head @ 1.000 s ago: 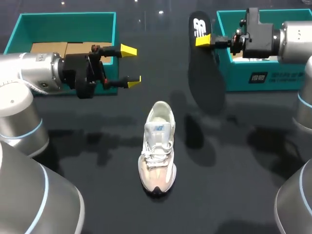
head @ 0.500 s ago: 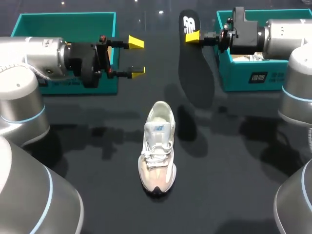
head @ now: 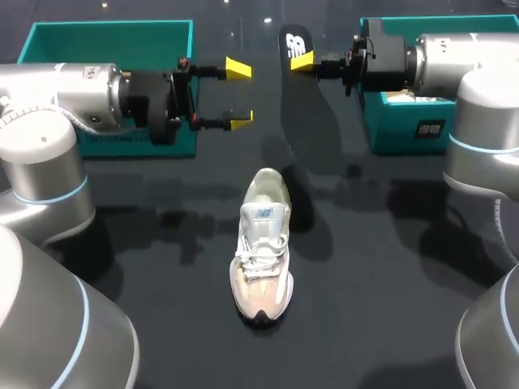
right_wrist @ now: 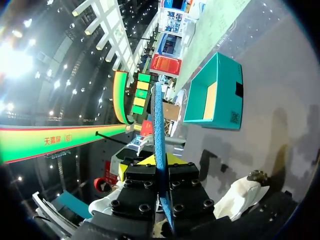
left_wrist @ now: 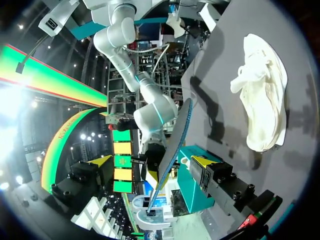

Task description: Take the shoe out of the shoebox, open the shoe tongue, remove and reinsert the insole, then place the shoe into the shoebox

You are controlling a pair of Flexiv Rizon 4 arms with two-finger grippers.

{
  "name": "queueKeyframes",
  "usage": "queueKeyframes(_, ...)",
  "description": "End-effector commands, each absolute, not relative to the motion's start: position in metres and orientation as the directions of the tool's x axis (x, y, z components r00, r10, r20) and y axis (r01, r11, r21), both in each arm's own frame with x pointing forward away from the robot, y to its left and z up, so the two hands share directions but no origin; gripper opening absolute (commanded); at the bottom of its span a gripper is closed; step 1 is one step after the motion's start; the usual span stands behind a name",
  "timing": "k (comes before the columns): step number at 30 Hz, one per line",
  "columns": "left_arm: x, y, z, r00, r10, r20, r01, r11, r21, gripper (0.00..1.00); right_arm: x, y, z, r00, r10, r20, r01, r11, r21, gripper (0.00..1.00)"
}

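White logo on the insole (head: 310, 101), top centre; white print on the shoebox (head: 405, 130) front, right; small mark on the shoe (head: 263, 247) tongue, none legible.

Cream shoe (head: 261, 251) of cloth-like mesh with woven laces on a glossy dark table (head: 381, 292); matt black insole (head: 302, 89) with rough blue underside; smooth teal cardboard shoebox (head: 105, 36).
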State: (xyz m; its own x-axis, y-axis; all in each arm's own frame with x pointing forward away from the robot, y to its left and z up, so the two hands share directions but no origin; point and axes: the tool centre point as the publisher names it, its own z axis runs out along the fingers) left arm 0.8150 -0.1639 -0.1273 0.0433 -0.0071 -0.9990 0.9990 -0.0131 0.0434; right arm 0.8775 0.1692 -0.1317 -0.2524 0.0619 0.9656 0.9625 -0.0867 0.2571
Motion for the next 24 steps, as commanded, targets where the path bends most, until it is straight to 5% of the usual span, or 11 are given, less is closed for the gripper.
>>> queueKeyframes(1, 0.818, -0.165, -0.127, 0.044, -0.006, -0.999, 0.999, -0.019, 0.044, 1.00, 0.879, 0.170, -0.132, -0.251, 0.064, 0.966, 0.963, -0.082, 0.256, 0.00)
queueKeyframes(13, 0.833, -0.183, -0.141, 0.034, -0.021, -0.999, 0.999, 0.010, 0.034, 1.00, 0.882, 0.186, -0.137, -0.054, 0.049, 0.997, 0.995, -0.085, 0.058, 0.00)
queueKeyframes(24, 0.837, -0.192, -0.143, 0.006, 0.014, -1.000, 1.000, 0.008, 0.006, 1.00, 0.883, 0.190, -0.138, -0.036, 0.048, 0.998, 0.996, -0.083, 0.040, 0.00)
